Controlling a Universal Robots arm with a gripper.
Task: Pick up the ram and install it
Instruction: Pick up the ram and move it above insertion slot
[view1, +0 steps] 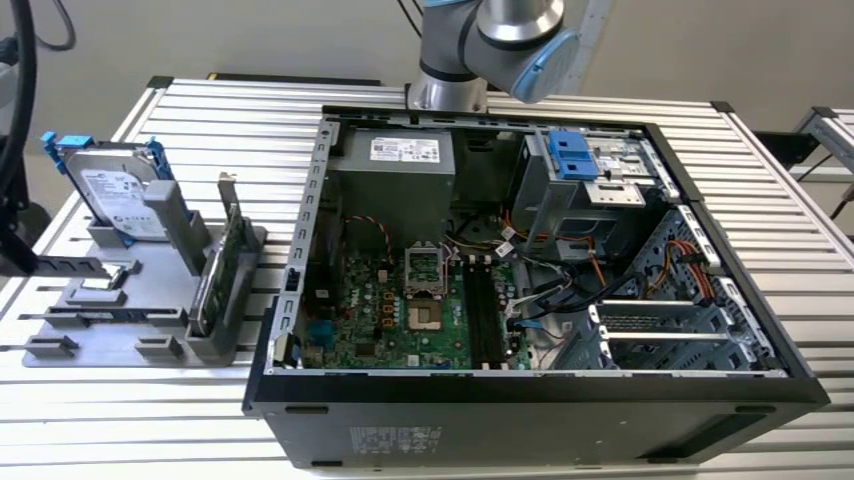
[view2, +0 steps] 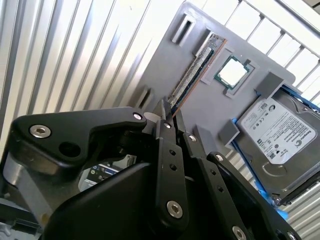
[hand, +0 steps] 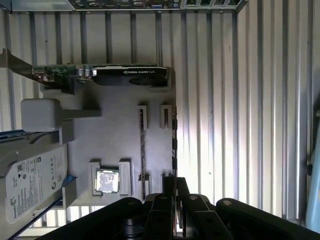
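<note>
One ram (view2: 192, 75) is a thin dark green stick standing on edge in a slot of the grey tray (view2: 200, 115), beside a square processor chip (view2: 232, 72). In the first wrist view this ram (hand: 143, 150) runs between two small holders. The exterior view has this ram (view1: 107, 316) low on the tray (view1: 94, 335), at that view's left. My gripper (view2: 167, 112) hangs above the tray, holding another ram, its black fingers close together with the stick between them. The first wrist view places the gripper (hand: 175, 181) over the tray's edge.
A silver hard drive (view1: 114, 190) with blue rails and a green expansion card (view1: 220, 270) also stand on the tray. The open computer case (view1: 534, 390) lies at the exterior view's right, with memory slots (view1: 487, 310) on its motherboard. Black cables (view1: 16, 120) hang at the left edge.
</note>
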